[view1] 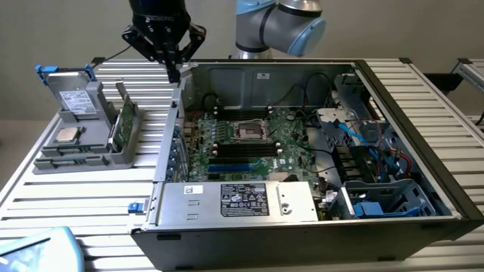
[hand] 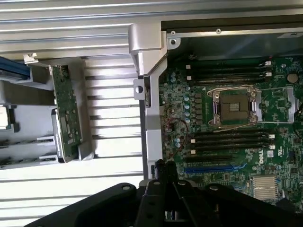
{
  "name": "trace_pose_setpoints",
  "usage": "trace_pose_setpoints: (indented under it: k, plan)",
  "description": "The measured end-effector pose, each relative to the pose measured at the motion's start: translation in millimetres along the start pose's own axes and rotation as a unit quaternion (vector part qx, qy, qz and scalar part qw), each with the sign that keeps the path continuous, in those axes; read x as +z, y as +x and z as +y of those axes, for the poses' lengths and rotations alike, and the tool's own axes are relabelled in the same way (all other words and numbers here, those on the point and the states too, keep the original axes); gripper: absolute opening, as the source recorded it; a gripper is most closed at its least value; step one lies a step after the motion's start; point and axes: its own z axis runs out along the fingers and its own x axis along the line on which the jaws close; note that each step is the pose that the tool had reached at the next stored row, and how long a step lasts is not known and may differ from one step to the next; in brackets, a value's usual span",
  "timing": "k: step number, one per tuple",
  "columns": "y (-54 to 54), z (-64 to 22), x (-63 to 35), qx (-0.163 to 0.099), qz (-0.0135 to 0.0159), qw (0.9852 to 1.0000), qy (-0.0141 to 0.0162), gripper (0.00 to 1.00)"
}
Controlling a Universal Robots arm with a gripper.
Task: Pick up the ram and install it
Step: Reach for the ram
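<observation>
My gripper (view1: 175, 72) hangs shut and holds nothing, above the far left corner of the open computer case (view1: 423, 136). In the wrist view its fingertips (hand: 164, 166) are pressed together over the case's left wall. The ram (view1: 72, 162) is a thin dark stick in the front slots of the grey holder (view1: 45, 152) at the exterior view's left. It also shows as a dark strip (hand: 23, 142) in that holder, well away from the gripper. The motherboard (hand: 236, 156) lies inside the case, with black memory slots (hand: 232, 137) beside the processor socket (hand: 235, 106).
A taller green card (view1: 126, 122) stands on edge in the holder, next to a hard drive (view1: 74, 102) and a silver processor chip (view1: 67, 134). The power supply (view1: 238, 199) fills the case's front. Cables and drive bays (view1: 378, 170) crowd its right side.
</observation>
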Motion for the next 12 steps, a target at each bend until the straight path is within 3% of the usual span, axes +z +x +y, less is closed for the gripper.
trace_pose_setpoints:
  k: [12]
  plan:
    - [54.8, -3.7, 5.3, 0.0, 0.0078, 1.0, 0.0005, 0.11]
